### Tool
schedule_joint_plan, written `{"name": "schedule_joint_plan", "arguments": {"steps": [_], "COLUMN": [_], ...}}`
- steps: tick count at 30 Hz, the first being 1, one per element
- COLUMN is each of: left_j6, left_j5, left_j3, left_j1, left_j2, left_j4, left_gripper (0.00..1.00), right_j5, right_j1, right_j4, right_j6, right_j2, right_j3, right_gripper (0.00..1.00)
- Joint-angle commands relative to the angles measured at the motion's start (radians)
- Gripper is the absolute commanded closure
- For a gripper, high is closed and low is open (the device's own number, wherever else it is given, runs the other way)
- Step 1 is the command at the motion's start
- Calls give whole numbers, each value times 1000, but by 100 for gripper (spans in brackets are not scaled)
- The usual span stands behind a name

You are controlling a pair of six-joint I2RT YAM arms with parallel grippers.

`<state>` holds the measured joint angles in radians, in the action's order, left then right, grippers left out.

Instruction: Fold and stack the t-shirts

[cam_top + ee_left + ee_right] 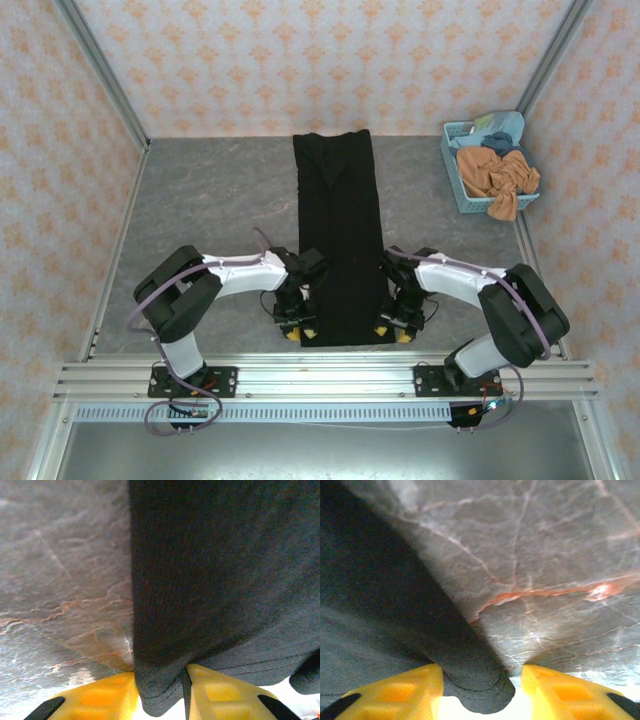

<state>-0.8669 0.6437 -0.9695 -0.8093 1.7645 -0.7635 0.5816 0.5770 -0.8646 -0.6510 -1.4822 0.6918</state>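
The black t-shirt point(338, 230) lies on the grey table as a long narrow strip running from the back wall to the near edge; no print shows. My left gripper point(297, 330) is at its near left corner. In the left wrist view the hem point(160, 690) is bunched between the yellow fingers point(225, 695), and the left gripper point(160, 695) is still closing on it. My right gripper point(392, 330) is at the near right corner. In the right wrist view that corner point(477, 687) sits between the spread fingers point(570, 692) of the right gripper point(482, 695), touching one side, with a gap on the other.
A light blue basket point(455, 180) stands at the back right with an orange-brown t-shirt point(500, 175) spilling over its rim and a bluish one point(500, 128) behind it. Bare marbled table point(210, 200) lies on both sides of the strip. Patterned walls close in three sides.
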Motion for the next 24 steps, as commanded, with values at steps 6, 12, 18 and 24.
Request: {"name": "schedule_joint_plan", "arguments": {"steps": [6,12,18,24], "left_j6": [4,12,-8,-37], "left_j5": [-16,-22,-43,-123], "left_j3": [-42,56,125,37], "left_j1": [-28,-28,-27,-6], "left_j2": [100,8,-131,-211], "left_j4": [144,111,89,18], "left_gripper": [89,100,100,100], "right_j5": [17,19,36,-43], "right_j1": [30,38,40,37], "right_j4": [97,26,-93,-222], "right_j6": [-49,-40,2,4], "right_j2": [-57,6,71,111], "right_j3": [24,20,70,208], "right_gripper": [83,100,100,100]}}
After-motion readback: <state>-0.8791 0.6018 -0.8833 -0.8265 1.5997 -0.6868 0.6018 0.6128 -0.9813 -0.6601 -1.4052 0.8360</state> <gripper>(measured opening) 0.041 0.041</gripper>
